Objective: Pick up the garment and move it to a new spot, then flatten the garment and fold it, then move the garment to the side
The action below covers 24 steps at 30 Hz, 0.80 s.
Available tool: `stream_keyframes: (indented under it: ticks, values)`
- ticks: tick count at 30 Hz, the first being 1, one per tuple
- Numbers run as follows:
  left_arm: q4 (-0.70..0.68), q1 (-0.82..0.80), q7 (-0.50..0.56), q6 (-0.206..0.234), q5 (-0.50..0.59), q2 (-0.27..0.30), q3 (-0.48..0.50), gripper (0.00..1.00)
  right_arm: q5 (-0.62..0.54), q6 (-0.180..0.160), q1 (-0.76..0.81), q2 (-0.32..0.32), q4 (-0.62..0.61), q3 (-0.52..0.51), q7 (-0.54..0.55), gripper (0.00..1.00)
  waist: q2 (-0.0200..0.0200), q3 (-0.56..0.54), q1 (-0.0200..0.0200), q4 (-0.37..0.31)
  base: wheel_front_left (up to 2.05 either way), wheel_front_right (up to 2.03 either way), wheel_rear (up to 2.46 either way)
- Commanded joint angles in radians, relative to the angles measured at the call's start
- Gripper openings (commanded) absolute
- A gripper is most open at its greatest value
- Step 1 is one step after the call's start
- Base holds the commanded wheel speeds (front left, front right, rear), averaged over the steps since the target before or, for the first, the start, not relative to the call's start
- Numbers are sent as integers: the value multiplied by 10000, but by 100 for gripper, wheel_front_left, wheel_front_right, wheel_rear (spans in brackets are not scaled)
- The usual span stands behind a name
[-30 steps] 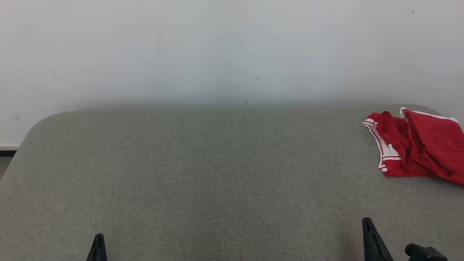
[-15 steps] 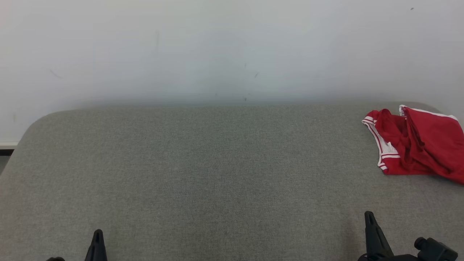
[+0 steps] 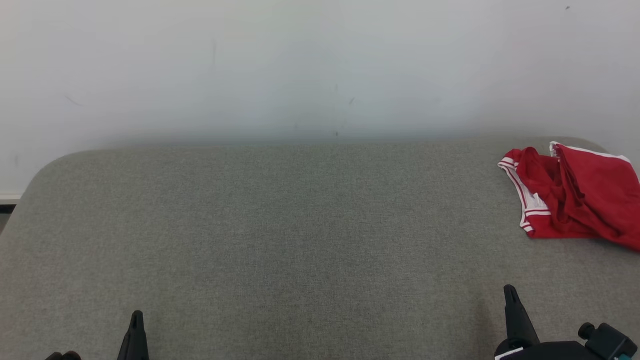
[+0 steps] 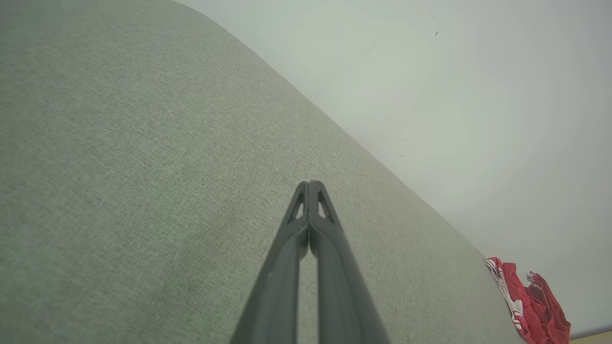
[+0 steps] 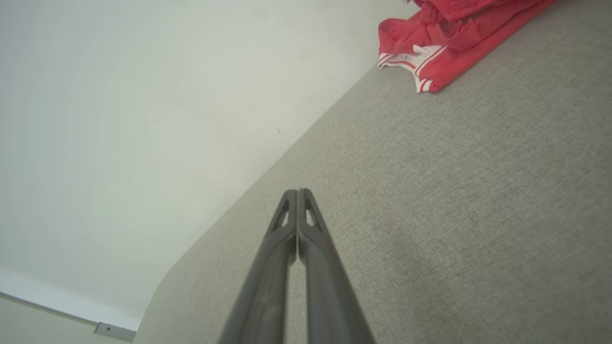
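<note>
Here's the crumpled red garment with white striped trim (image 3: 575,200), bunched up at the far right corner of the grey fabric-covered table (image 3: 300,225), close to the pale wall (image 3: 300,65). Down at the near edge, the left pincer (image 3: 136,320) sits low on the left, fingers pressed tight together and gripping nothing, clear in the left wrist view (image 4: 310,184). Over on the right, the right pincer (image 3: 510,295) is likewise clenched and empty, tips touching (image 5: 297,192), hovering above bare fabric. Both are well apart from the garment; the right one is the nearer.
</note>
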Motion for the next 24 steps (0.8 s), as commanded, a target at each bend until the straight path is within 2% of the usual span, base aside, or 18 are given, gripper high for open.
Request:
stream_keyframes:
  ticks: [1, 24]
  values:
    - [-79, -281, 71, -87, -391, -5, 79, 0, 374, -8, -249, -1, -100, -27, 77, 0, -1, 9, -1, -6, 0, 0, 0]
    - [54, -644, 730, -441, -3052, -209, 373, 0, 3163, -12, -659, 3, 35, -101, 742, 0, -1, 147, -1, -88, 0, 0, 0]
